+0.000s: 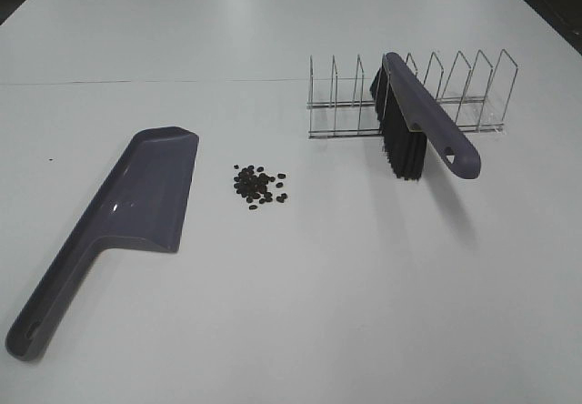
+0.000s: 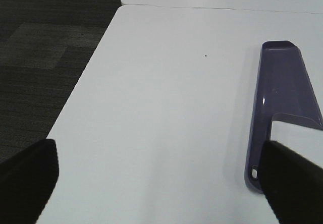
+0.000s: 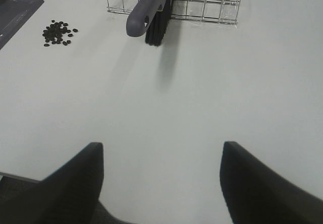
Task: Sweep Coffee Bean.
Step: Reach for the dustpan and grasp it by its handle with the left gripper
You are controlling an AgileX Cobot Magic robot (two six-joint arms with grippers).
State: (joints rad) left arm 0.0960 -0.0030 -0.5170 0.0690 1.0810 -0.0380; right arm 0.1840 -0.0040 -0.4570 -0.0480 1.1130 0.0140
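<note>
A small cluster of dark coffee beans (image 1: 259, 186) (image 3: 58, 33) lies on the white table between the dustpan and the brush. The purple dustpan (image 1: 145, 204) (image 2: 282, 98) (image 3: 15, 12) lies flat to the left of the beans, its handle towards the near edge. The purple brush (image 1: 423, 122) (image 3: 151, 7) with black bristles leans in a wire rack (image 1: 473, 85) (image 3: 212, 2), its handle pointing out. Neither gripper shows in the exterior view. My left gripper (image 2: 159, 183) is open near the dustpan's handle end. My right gripper (image 3: 164, 183) is open and empty, well short of the brush.
The table's left edge (image 2: 86, 82) drops to dark carpet (image 2: 40, 42). A seam (image 1: 136, 82) runs across the tabletop behind the rack. A tiny dark speck (image 2: 205, 56) lies on the table beside the dustpan.
</note>
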